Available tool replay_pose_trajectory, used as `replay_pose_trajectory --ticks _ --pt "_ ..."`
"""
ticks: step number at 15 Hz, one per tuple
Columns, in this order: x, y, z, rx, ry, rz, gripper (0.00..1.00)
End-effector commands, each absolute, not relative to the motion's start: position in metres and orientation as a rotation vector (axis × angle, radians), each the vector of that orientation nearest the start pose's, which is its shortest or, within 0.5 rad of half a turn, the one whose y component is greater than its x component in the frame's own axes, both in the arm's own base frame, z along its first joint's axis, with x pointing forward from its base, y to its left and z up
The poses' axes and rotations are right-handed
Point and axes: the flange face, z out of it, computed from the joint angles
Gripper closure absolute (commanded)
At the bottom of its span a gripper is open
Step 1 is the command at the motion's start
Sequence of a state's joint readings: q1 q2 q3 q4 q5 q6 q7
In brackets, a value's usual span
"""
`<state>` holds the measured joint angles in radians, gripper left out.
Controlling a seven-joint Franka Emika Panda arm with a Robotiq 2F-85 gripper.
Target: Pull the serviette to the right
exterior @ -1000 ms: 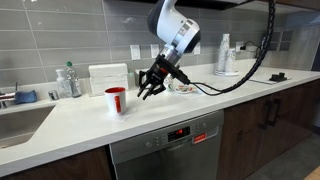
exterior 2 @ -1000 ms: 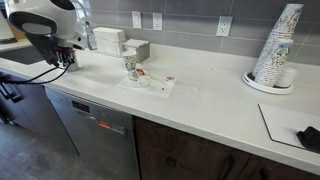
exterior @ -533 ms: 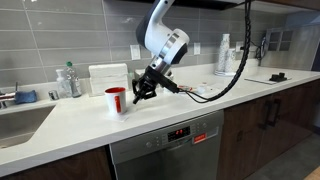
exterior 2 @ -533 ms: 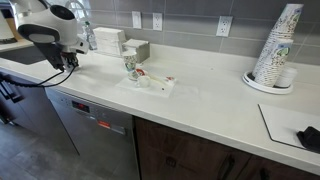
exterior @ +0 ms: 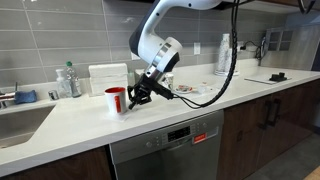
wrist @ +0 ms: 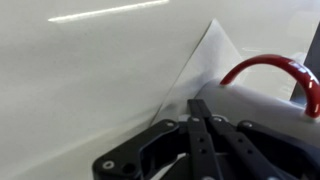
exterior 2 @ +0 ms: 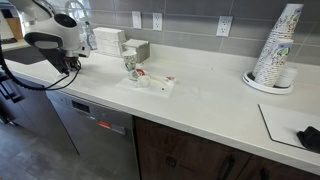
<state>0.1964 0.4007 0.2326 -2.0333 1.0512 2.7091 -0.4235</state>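
Left of wrist view: the countertop [wrist: 70, 90] is bare and white, with low contrast against the sheet.
Centre of wrist view: the serviette [wrist: 205, 70] is a white folded sheet directly ahead of the fingertips. Its long axis runs from the tips up to a peak away from them.
Jaws: the gripper [wrist: 200, 108] has its fingers drawn together with almost no gap. The sheet's lower edge meets the tips. It is judged pinched, but the contact itself is hidden.
Right of wrist view: the red cup [wrist: 272, 72] stands just beside the serviette and is cut off by the frame. Whether they touch cannot be told.
Exterior views: the gripper [exterior: 135, 97] sits beside the red cup [exterior: 115, 100]. The serviette is indistinguishable on the white counter.
Risk: the pull may drag against the cup.
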Motion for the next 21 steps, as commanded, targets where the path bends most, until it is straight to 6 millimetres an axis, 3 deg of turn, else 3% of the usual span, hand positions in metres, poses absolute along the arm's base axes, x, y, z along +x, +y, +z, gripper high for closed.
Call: replay_pose_trajectory --ticks 1,6,11,21 --pt "0.578 0.225 0.257 -2.518 0.082 -0.319 1.0" --pt "0.578 0.229 0.248 -2.57 0.008 -0.297 1.0" --pt "0.582 0.221 0.248 -2.619 -0.001 -0.294 1.0" --pt "0.604 0.157 0.244 -2.634 0.239 -0.32 1.0"
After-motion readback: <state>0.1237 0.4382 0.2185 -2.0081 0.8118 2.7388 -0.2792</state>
